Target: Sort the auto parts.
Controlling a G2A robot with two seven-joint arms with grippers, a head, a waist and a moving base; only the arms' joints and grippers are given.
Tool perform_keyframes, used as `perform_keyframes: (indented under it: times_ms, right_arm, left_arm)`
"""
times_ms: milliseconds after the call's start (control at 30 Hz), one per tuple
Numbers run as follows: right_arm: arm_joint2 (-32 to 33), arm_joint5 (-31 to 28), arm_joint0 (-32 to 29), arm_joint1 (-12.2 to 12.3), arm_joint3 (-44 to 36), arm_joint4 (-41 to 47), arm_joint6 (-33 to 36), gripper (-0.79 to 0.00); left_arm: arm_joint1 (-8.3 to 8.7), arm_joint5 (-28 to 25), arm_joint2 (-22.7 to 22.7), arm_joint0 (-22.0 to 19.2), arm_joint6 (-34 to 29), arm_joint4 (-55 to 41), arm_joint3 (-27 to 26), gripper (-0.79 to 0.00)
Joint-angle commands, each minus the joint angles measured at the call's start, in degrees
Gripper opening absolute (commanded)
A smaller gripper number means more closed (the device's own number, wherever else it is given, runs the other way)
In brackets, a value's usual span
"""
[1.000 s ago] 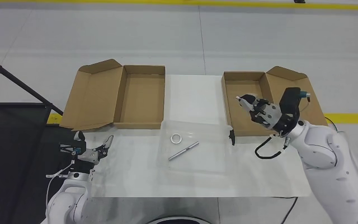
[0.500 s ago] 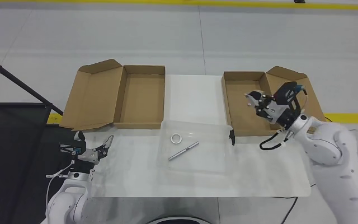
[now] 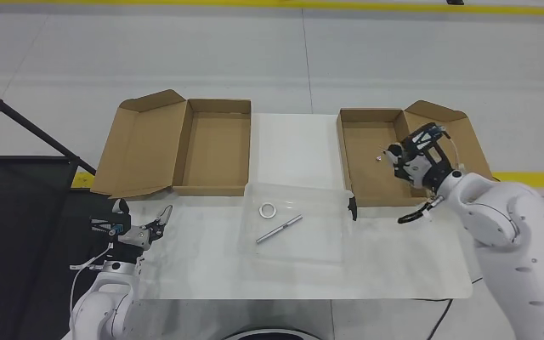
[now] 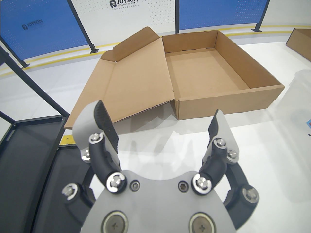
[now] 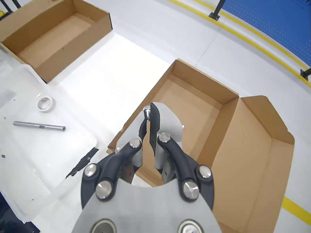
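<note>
Pinching a small silver bolt (image 5: 146, 111) by its very tip, the right pincer (image 5: 149, 118) is closed on it above the right cardboard box (image 5: 201, 112). With so slight a hold, the bolt could slip and bounce out onto the tabletop. The left pincer (image 4: 158, 112) hangs wide open and empty.

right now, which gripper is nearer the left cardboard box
Left. The left gripper is open near the left cardboard box, by its flap; the right gripper is over the right cardboard box, gripping a small metal part.
</note>
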Motion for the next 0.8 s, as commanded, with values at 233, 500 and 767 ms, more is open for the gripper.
perform_keyframes:
  times_ms: [233, 500, 767]
  right_arm:
    - [-6.7, 1.6, 5.8, -0.8, 5.8, -1.1, 12.5, -0.785]
    - [-16.9, 3.2, 15.2, -3.3, 19.2, -2.5, 17.5, -0.785]
    - [-23.5, 2.1, 22.4, -6.0, 31.9, -0.9, 16.8, -0.785]
  left_arm:
    - [0.0, 0.0, 0.0, 0.0, 0.0, 0.0, 0.0, 0.0]
    - [0.0, 0.0, 0.0, 0.0, 0.0, 0.0, 0.0, 0.0]
    - [0.0, 0.0, 0.0, 0.0, 0.0, 0.0, 0.0, 0.0]
